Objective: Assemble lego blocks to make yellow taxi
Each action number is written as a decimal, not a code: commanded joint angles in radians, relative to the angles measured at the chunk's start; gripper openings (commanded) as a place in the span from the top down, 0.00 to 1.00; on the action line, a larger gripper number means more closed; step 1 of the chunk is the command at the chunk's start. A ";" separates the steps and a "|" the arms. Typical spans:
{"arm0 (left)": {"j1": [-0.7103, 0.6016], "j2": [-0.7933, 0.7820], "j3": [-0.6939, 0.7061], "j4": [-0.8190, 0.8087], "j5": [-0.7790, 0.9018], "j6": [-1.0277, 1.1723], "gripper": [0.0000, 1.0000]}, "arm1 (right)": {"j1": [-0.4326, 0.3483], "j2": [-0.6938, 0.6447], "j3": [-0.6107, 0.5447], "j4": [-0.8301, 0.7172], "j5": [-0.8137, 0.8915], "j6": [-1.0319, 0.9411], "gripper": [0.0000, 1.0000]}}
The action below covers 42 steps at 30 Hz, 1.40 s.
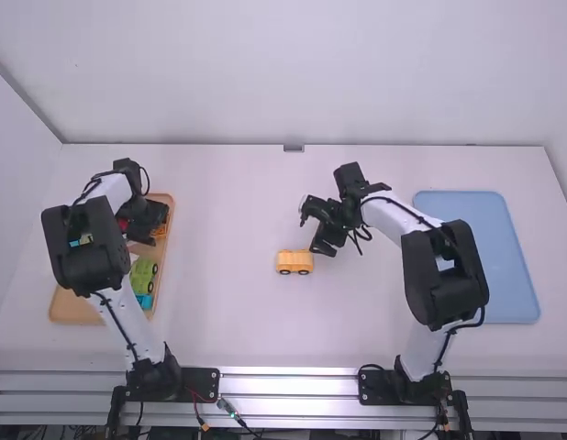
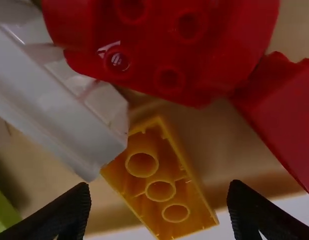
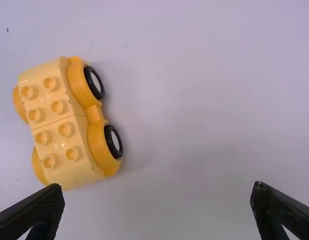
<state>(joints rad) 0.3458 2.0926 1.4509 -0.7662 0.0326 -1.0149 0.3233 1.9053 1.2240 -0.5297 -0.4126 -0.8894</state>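
In the tan rectangular tray (image 1: 72, 310), beside glossy red blocks (image 2: 167, 55), I see the yellow plastic brick (image 2: 186, 186) between my left gripper's (image 1: 150, 235) spread jaws. My right gripper's (image 1: 314, 233) jaws are also spread, near the yellow wheeled car (image 1: 294, 261) on the surface (image 1: 219, 238).

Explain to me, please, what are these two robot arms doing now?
They appear to be building a toy taxi. The left gripper, open, is at the block tray, over an upturned yellow block that it does not grip. The right gripper, open and empty, is near the yellow car, which stands on its wheels on the table, partly built.
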 commanded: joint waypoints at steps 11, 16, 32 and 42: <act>-0.032 0.017 0.014 -0.011 -0.050 -0.089 0.31 | -0.001 -0.043 0.022 -0.003 -0.009 0.003 0.01; -0.040 0.017 0.014 -0.012 -0.049 -0.096 0.38 | 0.000 -0.043 0.022 -0.002 -0.008 0.003 0.01; -0.040 0.017 -0.049 0.067 -0.050 -0.096 0.55 | 0.009 -0.043 0.022 -0.005 -0.008 0.004 0.01; -0.039 0.017 -0.048 0.071 -0.041 -0.096 0.51 | 0.011 -0.043 0.022 -0.002 -0.006 0.003 0.01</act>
<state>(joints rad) 0.3111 2.0926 1.4071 -0.6899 -0.0051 -1.1046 0.3317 1.9049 1.2240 -0.5274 -0.4126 -0.8894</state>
